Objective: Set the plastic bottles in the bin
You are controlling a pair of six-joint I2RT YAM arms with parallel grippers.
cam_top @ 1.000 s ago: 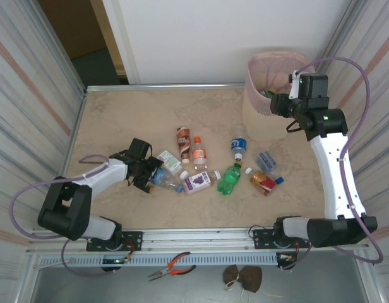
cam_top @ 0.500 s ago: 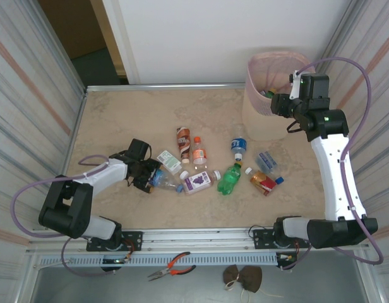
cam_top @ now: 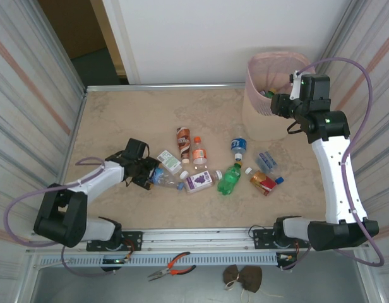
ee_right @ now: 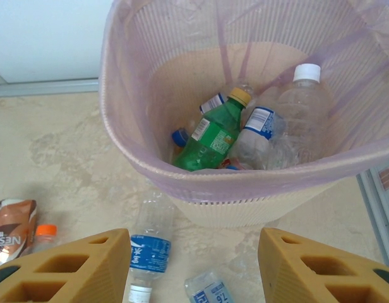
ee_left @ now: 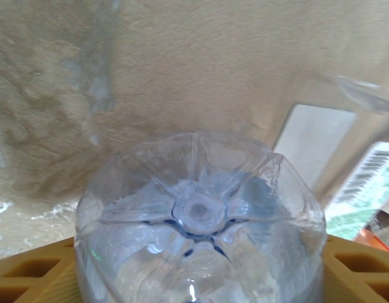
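Nearest, on the rail below the table edge: red-handled pliers (cam_top: 172, 265).

Next, low on the marble table (cam_top: 119, 120), left of centre: left gripper (cam_top: 146, 173), reaching right along the surface, with a clear bottle (cam_top: 164, 179) lying on its side between the fingers. From the left wrist, seen base-on: the clear bottle (ee_left: 197, 233), a tan finger (ee_left: 30, 278) at each lower corner, hard against its sides. Cannot tell whether truly clamped or merely flanking.

Just beside that, to the right, in a loose cluster mid-table, 8 more lying flat:
- purple-label bottle (cam_top: 199, 181)
- green bottle (cam_top: 230, 178)
- red-label bottle (cam_top: 263, 182)
- a little farther, white-label bottle (cam_top: 170, 161), orange-cap bottle (cam_top: 198, 153), crushed bottle (cam_top: 266, 160), blue-label bottle (cam_top: 237, 148)
- farthest of the cluster, brown bottle (cam_top: 183, 141)

Farther still, at the far right corner: the bin (cam_top: 261, 110), upright, pink bag folded over the rim. Raised just beside its rim: right gripper (cam_top: 289, 104). From the right wrist: right gripper (ee_right: 194, 243) part open, nothing between the fingers, looking down into the bin (ee_right: 125, 145). Inside, several bottles piled, among them a green one with a yellow cap (ee_right: 213, 136) and a clear one with a white cap (ee_right: 305, 113).
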